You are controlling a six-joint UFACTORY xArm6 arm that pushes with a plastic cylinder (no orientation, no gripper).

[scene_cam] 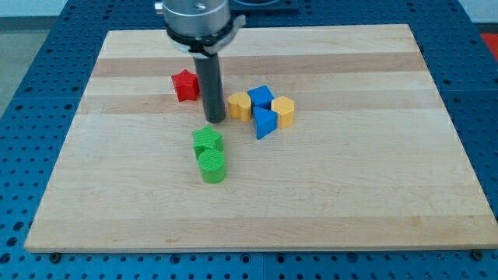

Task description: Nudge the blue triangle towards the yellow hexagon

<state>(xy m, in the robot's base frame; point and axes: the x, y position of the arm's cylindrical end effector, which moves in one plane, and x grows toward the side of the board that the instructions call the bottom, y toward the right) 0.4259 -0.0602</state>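
The blue triangle [264, 123] lies near the board's middle, touching the yellow hexagon [283, 111] on its right. A blue cube [261, 96] sits just above the triangle. A second yellow block [239, 105] lies left of the cube. My tip [214, 120] rests on the board just left of that yellow block, about 60 px left of the blue triangle.
A red star-like block [185, 85] lies left of the rod. A green star-like block [207, 140] and a green cylinder [212, 166] sit just below my tip. The wooden board [373, 194] lies on a blue perforated table.
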